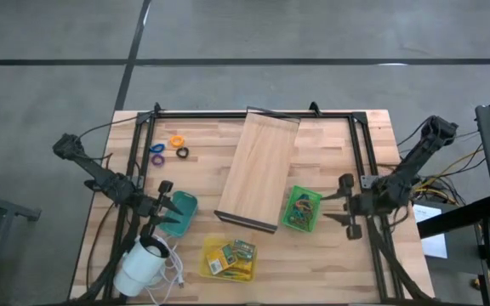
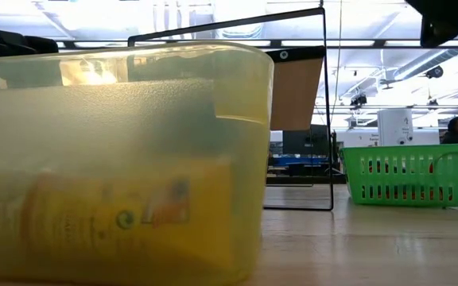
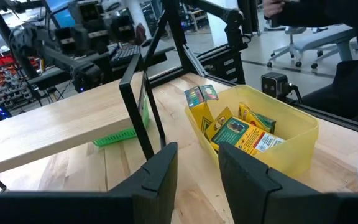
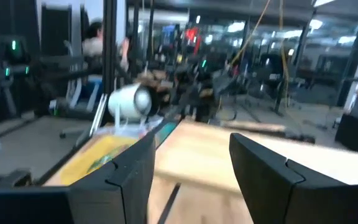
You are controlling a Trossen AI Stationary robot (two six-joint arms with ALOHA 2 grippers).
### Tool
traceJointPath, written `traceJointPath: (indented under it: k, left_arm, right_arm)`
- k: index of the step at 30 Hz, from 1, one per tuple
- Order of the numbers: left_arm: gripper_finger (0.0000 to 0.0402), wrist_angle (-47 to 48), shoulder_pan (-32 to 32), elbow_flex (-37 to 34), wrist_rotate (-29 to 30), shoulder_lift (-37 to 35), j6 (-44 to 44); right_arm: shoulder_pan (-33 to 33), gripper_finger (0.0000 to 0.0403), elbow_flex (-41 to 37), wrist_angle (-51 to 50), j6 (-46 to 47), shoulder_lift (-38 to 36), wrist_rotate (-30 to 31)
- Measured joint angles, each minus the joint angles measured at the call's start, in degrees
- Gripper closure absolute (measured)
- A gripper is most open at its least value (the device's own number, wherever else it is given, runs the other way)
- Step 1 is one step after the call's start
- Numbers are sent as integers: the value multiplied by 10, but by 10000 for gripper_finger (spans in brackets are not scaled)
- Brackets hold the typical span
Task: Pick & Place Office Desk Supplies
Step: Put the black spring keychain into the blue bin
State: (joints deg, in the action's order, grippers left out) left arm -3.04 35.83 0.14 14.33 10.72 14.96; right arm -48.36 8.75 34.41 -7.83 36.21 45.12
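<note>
Grippers both empty: left gripper slightly parted beside teal bin; right gripper wide near green basket.

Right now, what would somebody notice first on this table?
Probably the long wooden board lying slantwise across the middle. Next come the bright bins near it: a yellow bin of little packets at the front edge, and a green basket beside the board's right side. Tiny colored rings sit far back left.

Bright overhead glare, soft shadows, blurred right wrist view
</note>
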Motion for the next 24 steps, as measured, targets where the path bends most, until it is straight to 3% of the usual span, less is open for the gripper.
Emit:
traceJointPath:
  k: [5,10,14,24]
  left_arm:
    - [281,0,0,0,0,0,0]
    - [281,0,0,0,0,0,0]
    - [281,0,0,0,0,0,0]
    - [281,0,0,0,0,0,0]
  right_arm:
    - [0,197,-8,-41,-60,-139,-28]
    - [7,197,2,-201,3,-243,-126]
    - [28,197,1,-254,30,-270,-103]
    - [108,197,16,-253,-72,-280,-122]
